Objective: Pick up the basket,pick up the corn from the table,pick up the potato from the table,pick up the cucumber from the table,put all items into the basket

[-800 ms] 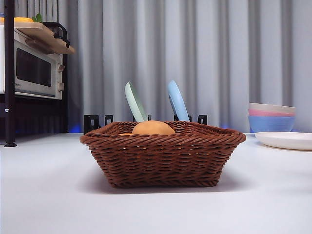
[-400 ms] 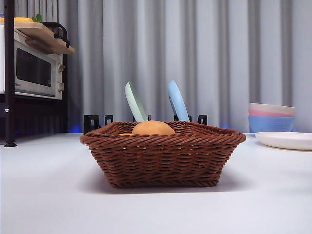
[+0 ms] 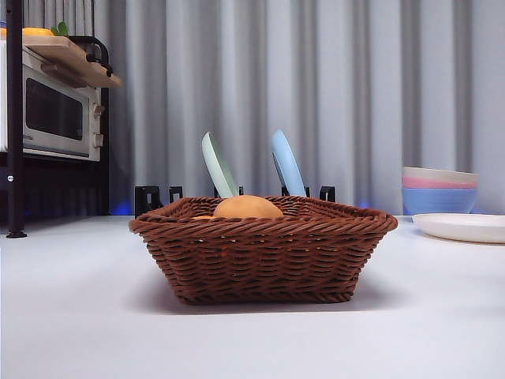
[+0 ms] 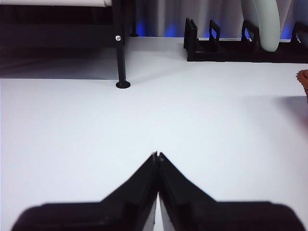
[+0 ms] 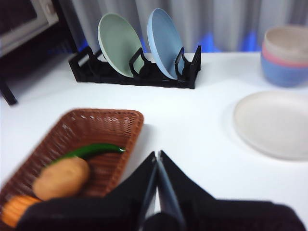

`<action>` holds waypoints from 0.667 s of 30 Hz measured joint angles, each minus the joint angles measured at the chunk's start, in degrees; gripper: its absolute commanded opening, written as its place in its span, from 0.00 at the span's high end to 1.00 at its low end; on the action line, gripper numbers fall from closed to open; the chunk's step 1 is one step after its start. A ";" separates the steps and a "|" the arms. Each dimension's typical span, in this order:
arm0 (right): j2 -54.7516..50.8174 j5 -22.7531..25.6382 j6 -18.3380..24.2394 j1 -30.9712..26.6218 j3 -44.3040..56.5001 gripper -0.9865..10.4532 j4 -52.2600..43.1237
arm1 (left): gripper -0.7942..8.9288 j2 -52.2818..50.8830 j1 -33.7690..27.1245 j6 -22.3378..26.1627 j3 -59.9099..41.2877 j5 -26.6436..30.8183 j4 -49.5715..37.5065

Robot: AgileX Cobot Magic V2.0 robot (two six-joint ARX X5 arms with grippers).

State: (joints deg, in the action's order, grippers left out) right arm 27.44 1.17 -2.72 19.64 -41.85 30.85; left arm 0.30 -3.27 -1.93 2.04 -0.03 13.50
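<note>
Corn [image 5: 17, 210], potato [image 5: 61, 177] and cucumber [image 5: 91, 150] lie in the basket [image 3: 264, 257]; both claws [image 4: 157, 155] [image 5: 157, 154], pressed closed and empty, hang clear, the right at the basket's 3 o'clock.

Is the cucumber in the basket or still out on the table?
In. The right wrist view shows the cucumber lying inside the basket, beside the potato and the corn.
</note>
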 measured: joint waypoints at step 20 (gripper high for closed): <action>-18.10 -7.17 6.60 -10.78 30.67 0.91 -22.97 | 0.92 0.00 0.00 0.00 0.00 0.00 -0.02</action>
State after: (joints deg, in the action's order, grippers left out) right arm 9.34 -6.00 3.88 8.86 -11.18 7.88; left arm 0.30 -3.27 -1.93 2.04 -0.03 13.47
